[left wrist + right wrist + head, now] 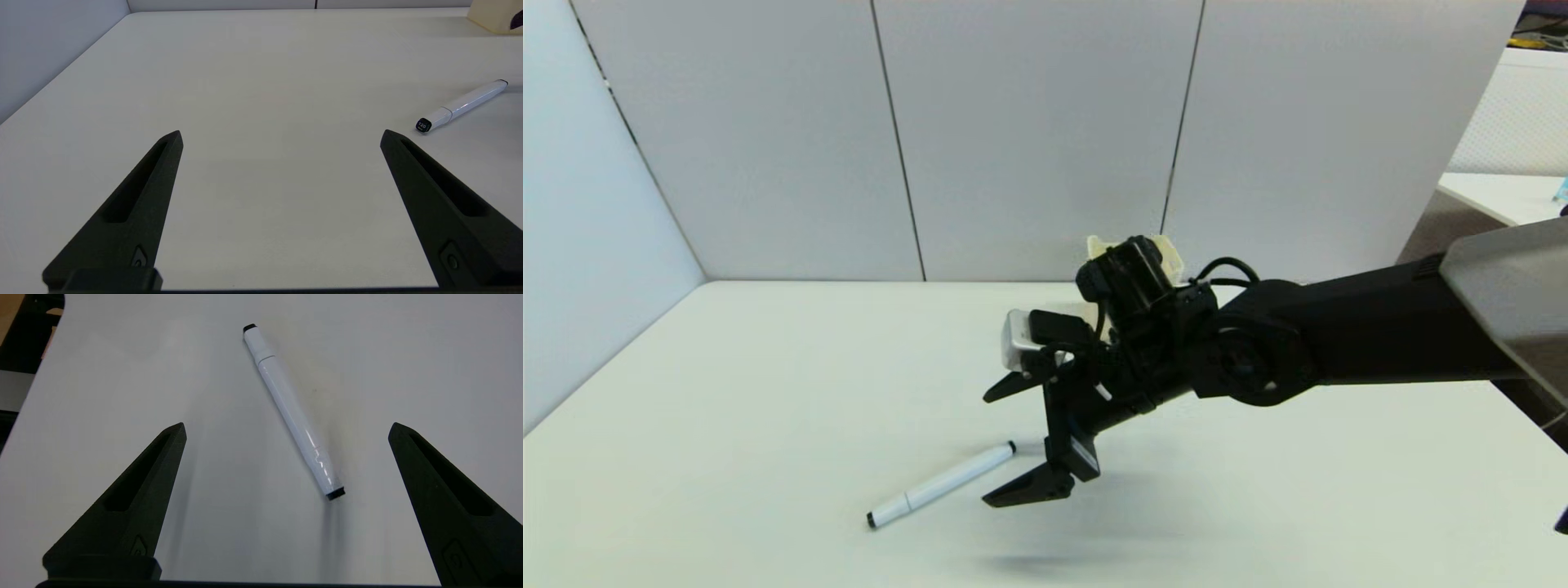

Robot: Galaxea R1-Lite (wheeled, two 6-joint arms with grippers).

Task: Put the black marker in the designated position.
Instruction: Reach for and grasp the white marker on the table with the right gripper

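The black marker (941,485), a slim white barrel with black tips, lies flat on the white table, front of centre. My right gripper (995,447) hangs open just above the table, right beside the marker's far end. In the right wrist view the marker (292,410) lies slanted on the table in the wide gap of the right gripper (286,428), touching neither finger. My left gripper (282,136) is open and empty, low over the table. From it the marker (461,105) shows some way off.
A cream bin (1170,247) stands at the back of the table against the grey wall panels, mostly hidden behind my right arm; its corner shows as the cream bin (490,18). A table edge (39,363) runs well away from the marker's cap end.
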